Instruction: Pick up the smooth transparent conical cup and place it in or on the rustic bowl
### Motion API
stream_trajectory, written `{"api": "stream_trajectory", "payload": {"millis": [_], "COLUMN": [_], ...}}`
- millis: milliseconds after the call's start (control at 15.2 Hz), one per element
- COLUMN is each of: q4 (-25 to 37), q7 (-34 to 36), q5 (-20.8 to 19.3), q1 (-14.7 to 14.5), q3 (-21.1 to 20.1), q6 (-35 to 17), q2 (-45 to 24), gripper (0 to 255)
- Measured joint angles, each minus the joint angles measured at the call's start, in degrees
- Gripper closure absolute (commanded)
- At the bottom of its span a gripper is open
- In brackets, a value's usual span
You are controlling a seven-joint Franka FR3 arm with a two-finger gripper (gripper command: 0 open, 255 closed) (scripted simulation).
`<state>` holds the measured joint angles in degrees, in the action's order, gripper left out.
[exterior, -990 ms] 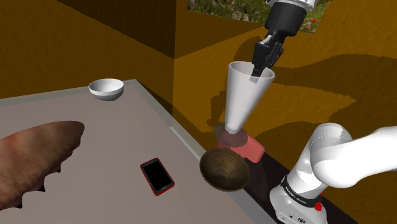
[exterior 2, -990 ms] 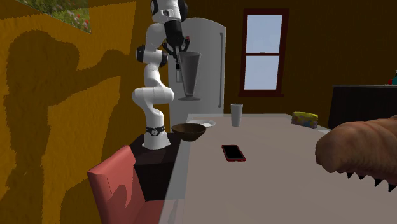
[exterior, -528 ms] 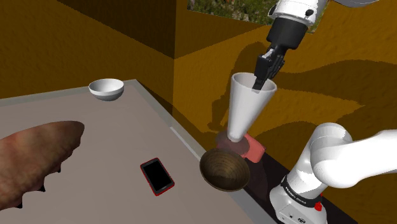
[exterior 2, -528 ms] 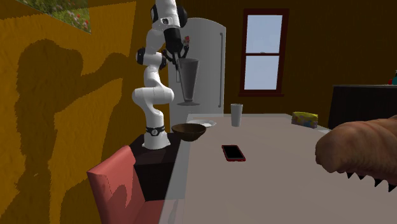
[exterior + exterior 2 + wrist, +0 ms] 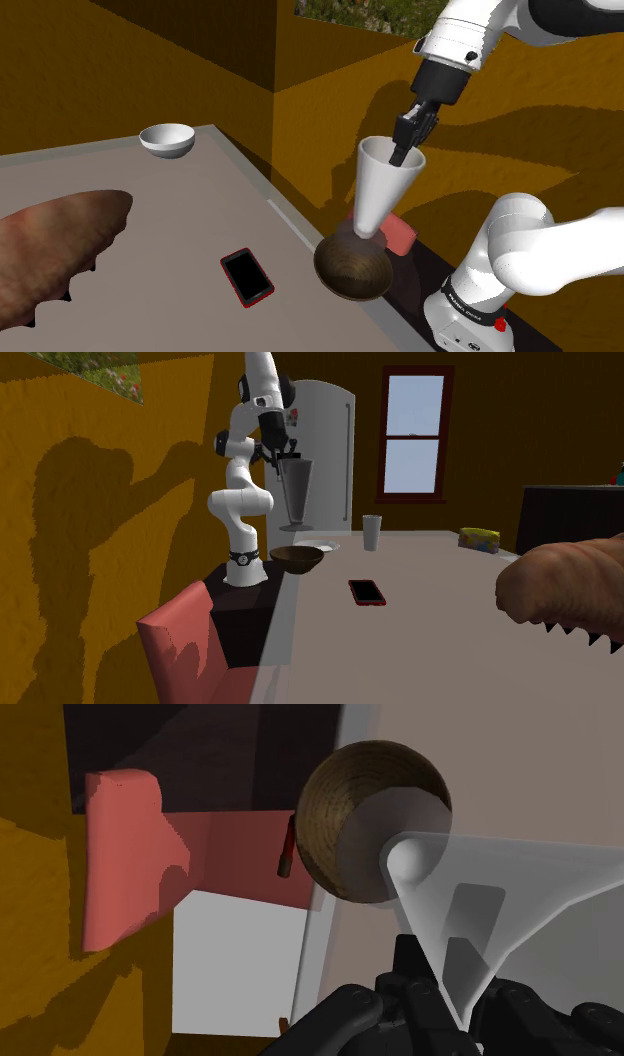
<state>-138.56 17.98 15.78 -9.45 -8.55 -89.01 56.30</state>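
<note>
We had the gripper (image 5: 405,148) clamped on the rim of the conical cup (image 5: 376,195). Its near-upright axis pointed down into the wooden bowl (image 5: 352,270) just below its foot.

Readable text: we find none on any object.
Arm base (image 5: 466,300): we see small dark marks on its white shell, too small for us to read.
Yellow packet (image 5: 479,538): we see coloured print on its face, but we cannot make out any letters.
</note>
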Motion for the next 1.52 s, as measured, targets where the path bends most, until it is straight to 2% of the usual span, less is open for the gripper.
{"api": "stream_trajectory", "payload": {"millis": [924, 1320, 1386, 1518], "q4": [-12.5, -13.1, -13.2, -13.1], "q7": [-1.6, -1.6, -1.6, -1.6], "q5": [1.6, 1.7, 1.8, 1.8], "q1": [-0.6, -0.7, -0.7, -0.7], "q3": [-1.5, -1.6, -1.6, -1.6], "q6": [-8.7, -9.3, -9.3, -9.3], "q2": [3.7, 3.7, 3.7, 3.8], "gripper": [255, 255, 0, 0]}}
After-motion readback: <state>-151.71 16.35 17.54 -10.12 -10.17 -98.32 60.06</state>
